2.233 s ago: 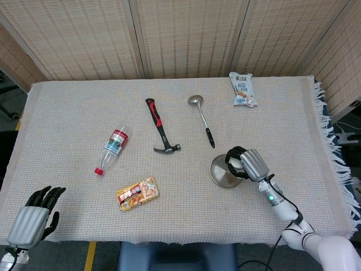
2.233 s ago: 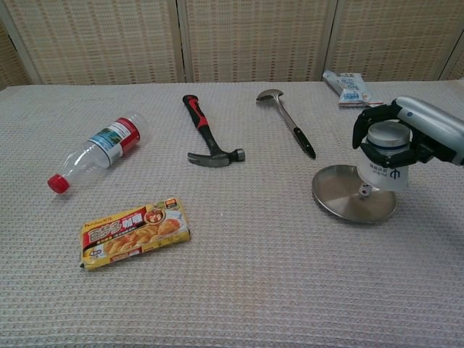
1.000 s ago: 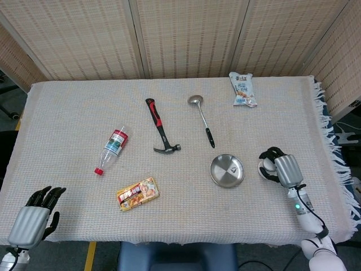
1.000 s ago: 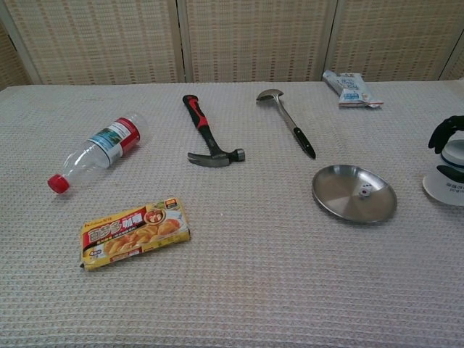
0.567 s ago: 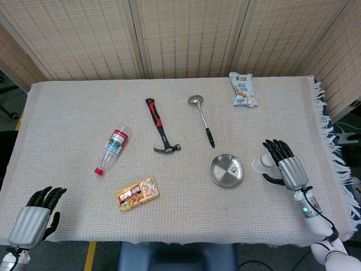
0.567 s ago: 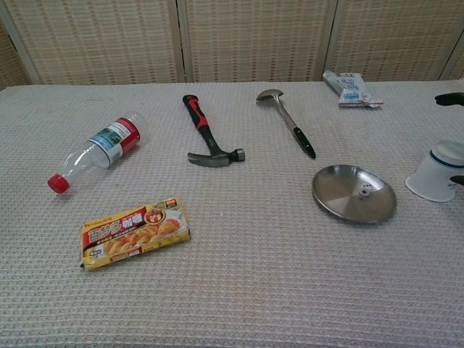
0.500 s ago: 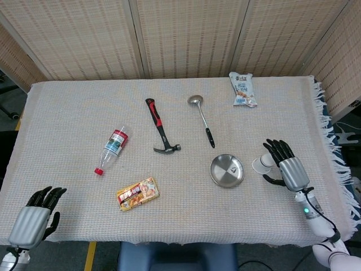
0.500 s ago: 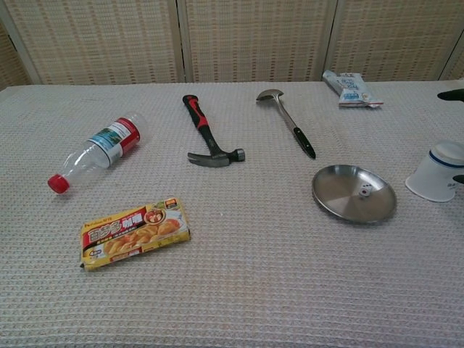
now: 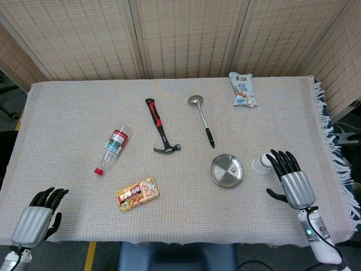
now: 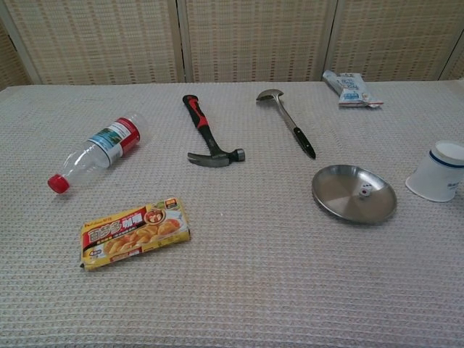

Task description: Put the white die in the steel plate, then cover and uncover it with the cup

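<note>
Head view, left to right: left hand (image 9: 35,223), near-left bench edge, fingers apart, holding nothing. Steel plate (image 10: 341,202), carrying white die (image 10: 365,191) right of centre. Cup (image 10: 438,172), inverted, just right of plate. Right hand (image 9: 291,179), fingers spread, empty, near the cup. Cup probably light, rigid; best grasped around its wall.

backdrop: woven reed screen panels (image 9: 186,36) in pale frames along the table's far edge | table: covered by a beige waffle-weave cloth (image 9: 67,113), white fringe (image 9: 333,141) hanging over its right edge | floor: grey, yellow tape strip (image 9: 89,256) below the near left corner | light: even, soft
</note>
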You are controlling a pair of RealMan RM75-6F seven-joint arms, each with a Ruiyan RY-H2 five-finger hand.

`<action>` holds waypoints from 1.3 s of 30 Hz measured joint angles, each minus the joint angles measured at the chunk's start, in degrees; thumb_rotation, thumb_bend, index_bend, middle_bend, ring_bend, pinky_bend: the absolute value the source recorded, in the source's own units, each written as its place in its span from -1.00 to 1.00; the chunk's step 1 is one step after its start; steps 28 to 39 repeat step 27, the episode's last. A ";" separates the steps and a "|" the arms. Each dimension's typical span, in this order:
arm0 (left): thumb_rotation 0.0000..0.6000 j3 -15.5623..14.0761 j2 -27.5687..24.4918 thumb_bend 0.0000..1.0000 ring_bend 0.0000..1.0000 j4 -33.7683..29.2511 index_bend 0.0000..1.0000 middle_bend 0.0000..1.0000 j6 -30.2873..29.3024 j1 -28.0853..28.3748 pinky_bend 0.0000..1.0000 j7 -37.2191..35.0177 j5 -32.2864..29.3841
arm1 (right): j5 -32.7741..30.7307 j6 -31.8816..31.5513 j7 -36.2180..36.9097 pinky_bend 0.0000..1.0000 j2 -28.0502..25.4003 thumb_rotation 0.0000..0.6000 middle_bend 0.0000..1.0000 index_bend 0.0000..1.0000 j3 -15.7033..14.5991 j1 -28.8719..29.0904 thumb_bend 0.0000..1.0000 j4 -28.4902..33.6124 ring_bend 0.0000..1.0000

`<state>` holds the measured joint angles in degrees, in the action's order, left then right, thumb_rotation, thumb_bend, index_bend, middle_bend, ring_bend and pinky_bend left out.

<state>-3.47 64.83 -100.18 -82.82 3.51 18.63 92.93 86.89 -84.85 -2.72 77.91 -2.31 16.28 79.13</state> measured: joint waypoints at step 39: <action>1.00 -0.07 0.16 0.16 -0.80 0.08 -0.71 -0.71 -0.30 0.14 -0.63 0.07 0.33 | -6.77 9.03 -17.92 -1.00 -7.99 1.00 -1.00 -1.00 1.12 -3.19 -0.70 14.06 -1.00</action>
